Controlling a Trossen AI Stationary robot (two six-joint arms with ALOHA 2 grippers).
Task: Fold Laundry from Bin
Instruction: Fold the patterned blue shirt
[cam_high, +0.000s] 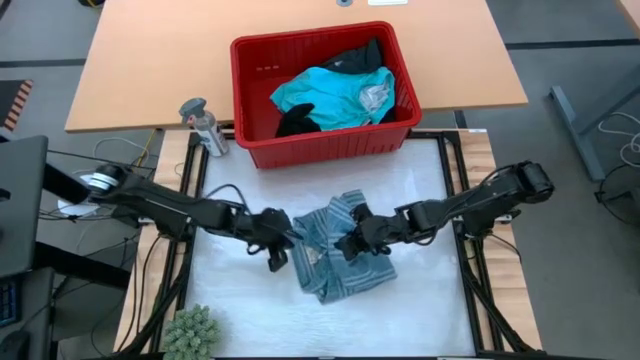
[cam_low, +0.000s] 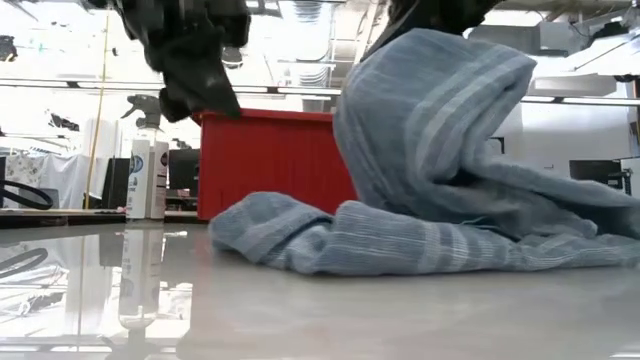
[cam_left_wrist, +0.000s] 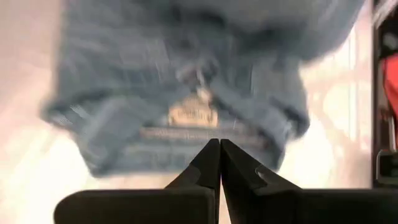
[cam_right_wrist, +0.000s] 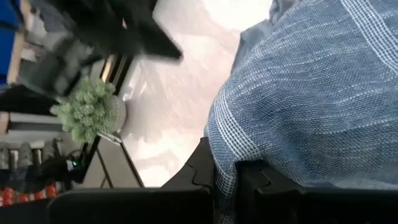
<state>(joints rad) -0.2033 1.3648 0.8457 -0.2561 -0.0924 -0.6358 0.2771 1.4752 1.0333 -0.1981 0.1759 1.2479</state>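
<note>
Potted succulent (cam_high: 191, 333) at the near edge of the tabltop, off to the left, clear of the work. Further in, one blue-grey striped garment (cam_high: 340, 255) bunched on the white mat (cam_high: 420, 180) at the tabletop's middle, part flat, part hoisted into a hump. Right tool (cam_high: 352, 243) clenched on a fold of that striped cloth, lifting it, likely to turn one side over for a fold; wrist view confirms fabric pinched between the fingers. Left tool (cam_high: 276, 250) just beside the garment's left edge, fingers pressed together and gripping nothing, seemingly poised to pin or catch the hem. Two arms, one garment out.

Beyond the mat, red bin (cam_high: 320, 90) on the wooden tabletop (cam_high: 140, 70), still loaded: one turquoise garment (cam_high: 335, 95) on top, black cloth (cam_high: 300, 122) showing at two spots, whether one piece or two cannot be told. One grey spray bottle (cam_high: 205, 125) upright just left of the bin. Judged early: one item in hand, the rest waiting.
</note>
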